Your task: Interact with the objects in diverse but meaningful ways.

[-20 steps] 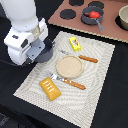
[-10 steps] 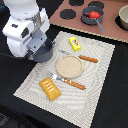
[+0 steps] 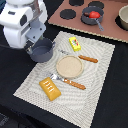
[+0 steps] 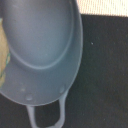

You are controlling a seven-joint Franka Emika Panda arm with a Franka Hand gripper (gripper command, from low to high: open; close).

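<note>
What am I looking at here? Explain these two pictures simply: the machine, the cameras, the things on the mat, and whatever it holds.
The white machine is a robot arm. One picture comes from a camera standing off the arm and shows the whole scene; the other comes from a camera on the arm's wrist, looking close at a grey pot.

In the exterior view that pot sits at the edge of a pale mat, right under the arm. The gripper itself is wide open, so it is not holding the pot.

Also on the mat: a round plate, a fork, a knife, an orange block and a yellow box. Behind is a toy stove with a tomato in a pan.
</note>
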